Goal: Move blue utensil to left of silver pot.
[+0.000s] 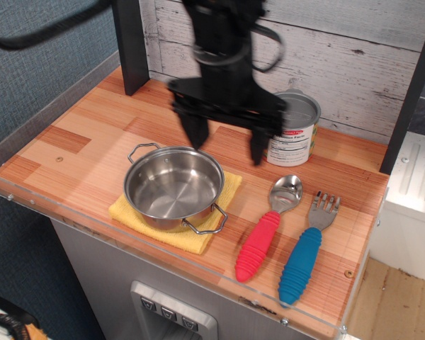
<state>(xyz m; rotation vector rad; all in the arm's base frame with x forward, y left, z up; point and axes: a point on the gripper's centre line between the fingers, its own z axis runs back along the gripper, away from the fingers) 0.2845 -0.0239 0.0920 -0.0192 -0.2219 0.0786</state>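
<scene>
The blue utensil (303, 258), a fork with a ribbed blue handle and silver head, lies at the front right of the wooden counter. The silver pot (173, 186) stands on a yellow cloth (225, 196) at the front middle. My black gripper (227, 149) hangs open and empty above the counter, just behind and to the right of the pot, well left of and behind the fork. It is blurred with motion.
A red-handled silver spoon (268, 230) lies just left of the fork. A labelled tin can (292, 132) stands at the back right, partly behind the gripper. A clear raised rim (49, 205) runs along the counter's front and left edges. A plank wall closes the back.
</scene>
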